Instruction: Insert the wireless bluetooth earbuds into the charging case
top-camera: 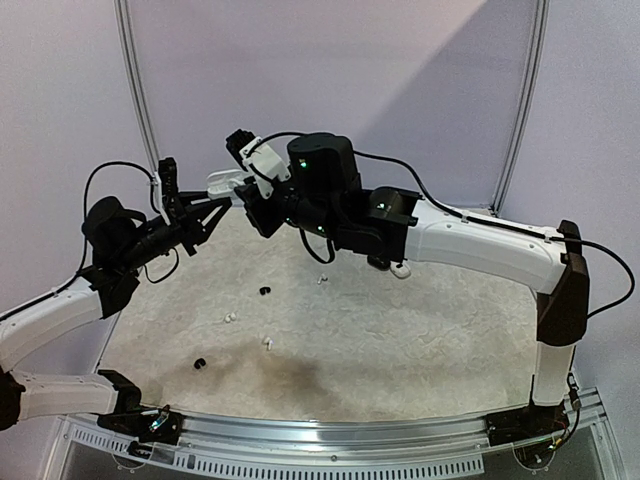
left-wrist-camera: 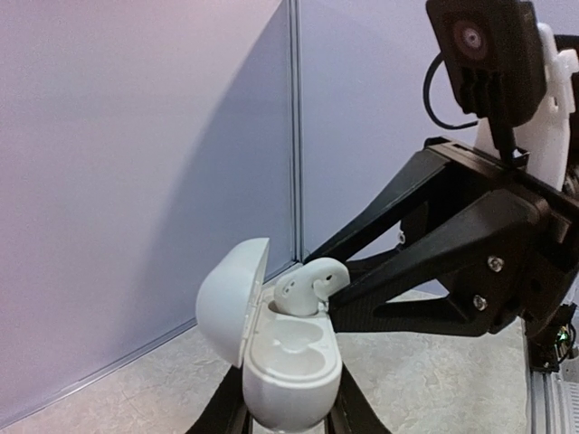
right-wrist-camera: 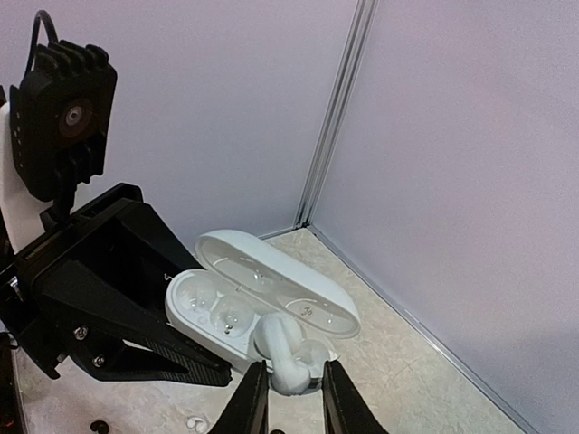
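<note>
My left gripper [top-camera: 212, 203] is shut on an open white charging case [top-camera: 226, 183] and holds it above the table's far left. In the left wrist view the case [left-wrist-camera: 289, 371] stands between my fingers [left-wrist-camera: 220, 411], lid [left-wrist-camera: 228, 298] swung left. A white earbud [left-wrist-camera: 308, 286] sits part way in the far socket, and the near socket is empty. My right gripper [right-wrist-camera: 294, 402] is part open around that earbud [right-wrist-camera: 288, 354] over the case [right-wrist-camera: 213, 316]. On the table lie black earbuds [top-camera: 264, 291] [top-camera: 200, 364] and white earbuds [top-camera: 229, 318] [top-camera: 266, 342] [top-camera: 322, 279].
Both arms meet high at the table's back left corner, close to the grey walls and a metal corner post [right-wrist-camera: 335, 108]. A small white object [top-camera: 400, 270] lies under the right arm. The metal rail [top-camera: 330, 440] runs along the near edge.
</note>
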